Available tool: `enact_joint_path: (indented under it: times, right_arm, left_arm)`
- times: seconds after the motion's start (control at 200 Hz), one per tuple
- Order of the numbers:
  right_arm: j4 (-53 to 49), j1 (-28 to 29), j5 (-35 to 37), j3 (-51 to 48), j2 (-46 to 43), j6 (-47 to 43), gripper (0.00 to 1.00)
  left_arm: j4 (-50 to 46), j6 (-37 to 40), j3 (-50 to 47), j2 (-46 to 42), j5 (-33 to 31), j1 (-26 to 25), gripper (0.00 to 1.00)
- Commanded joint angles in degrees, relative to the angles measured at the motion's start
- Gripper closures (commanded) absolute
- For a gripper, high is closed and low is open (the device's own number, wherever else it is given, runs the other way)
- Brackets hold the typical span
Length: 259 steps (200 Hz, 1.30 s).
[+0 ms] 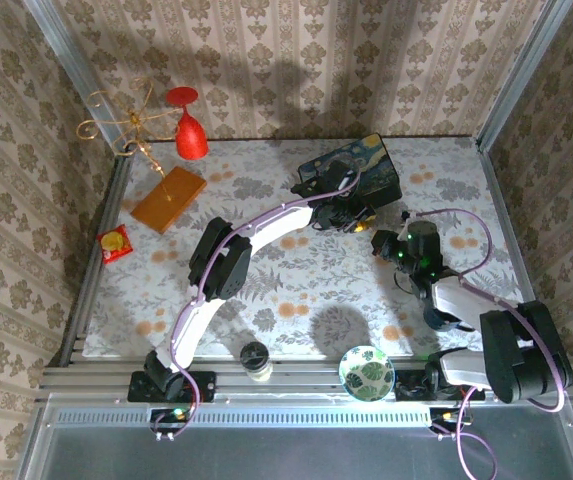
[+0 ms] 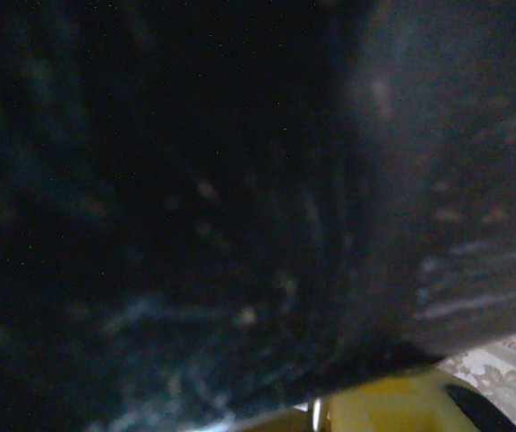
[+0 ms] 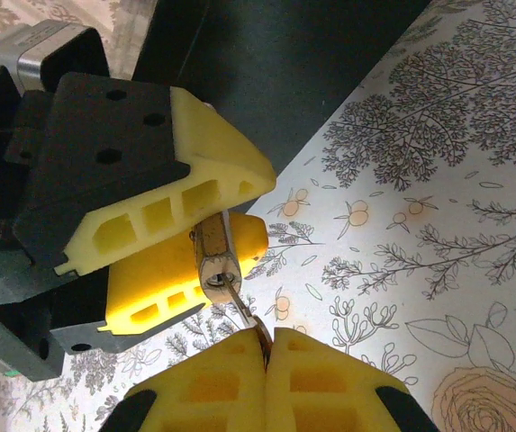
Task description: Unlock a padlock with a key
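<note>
Dark box (image 1: pixel 371 160) crowds the padlock (image 3: pixel 212 261) from behind; bare table (image 1: pixel 296 290) lies open nearer.

The padlock (image 3: pixel 212 261) is brass-coloured metal with a dull sheen; the key (image 3: pixel 242 306) is thin, dull metal. The left gripper (image 3: pixel 226 220) and right gripper (image 3: pixel 267 346) have matt yellow plastic fingers. A smooth, matt floral print covers the desk (image 3: pixel 438 225).

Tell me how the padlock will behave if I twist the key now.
The padlock looks tiny and rigid, so probably light. The left gripper seems to pinch it near its thin shackle, so its body may swivel as the key turns. Its smooth metal could slip against the yellow fingers.
</note>
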Motion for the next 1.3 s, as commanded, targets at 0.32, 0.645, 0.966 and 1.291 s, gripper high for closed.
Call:
enact_joint_path:
  times: [0.32,0.645,0.966,1.291]
  right_arm:
    - [-15.37,0.59,4.96,6.07,-3.15,5.90,1.00]
    - [-25.02,0.29,6.20,9.56,-1.91,9.24,1.00]
    - [-20.24,-0.40,2.57,8.86,0.60,9.25,1.00]
    - [-13.68,-1.43,-0.87,6.55,-1.91,3.97,1.00]
  left_arm:
    - [-4.41,-3.87,1.30,1.03,0.85,-1.45,1.00]
    - [-5.75,-5.84,2.66,0.81,-2.52,-1.64,1.00]
    - [-6.15,-7.07,3.36,1.29,-3.86,-1.40,1.00]
    - [-6.33,-8.12,4.75,2.13,-4.09,-1.10,1.00]
